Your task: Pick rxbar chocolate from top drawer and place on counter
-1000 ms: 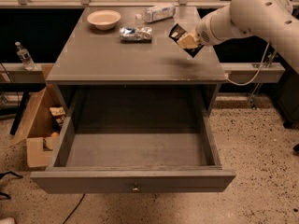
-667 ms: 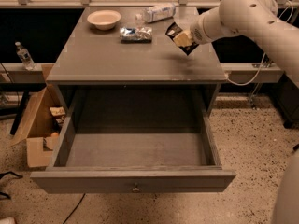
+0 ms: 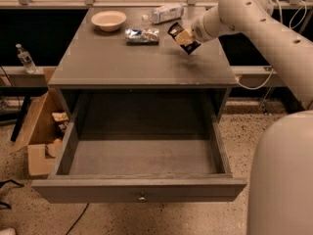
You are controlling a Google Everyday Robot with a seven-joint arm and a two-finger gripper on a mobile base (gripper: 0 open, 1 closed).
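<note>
My gripper [image 3: 185,37] is over the back right part of the counter [image 3: 122,62], opening to let go of the rxbar chocolate [image 3: 177,33], a flat black-wrapped bar tilted a little above the surface. The top drawer [image 3: 142,160] stands pulled wide open below the counter, its plain grey interior bare and its round metal knob [image 3: 142,198] at the front. My white arm [image 3: 254,18] reaches in from the right.
On the counter's back stand a tan bowl [image 3: 108,19], a crinkled silver-blue foil packet [image 3: 142,35] and a lying clear plastic bottle [image 3: 164,12]. An open cardboard box [image 3: 41,126] sits on the floor left of the cabinet. A small bottle [image 3: 23,58] stands on a ledge at far left.
My gripper has moved left and slightly toward the counter's back with the bar in it; the arm now reaches further over the counter. The drawer has not moved.
</note>
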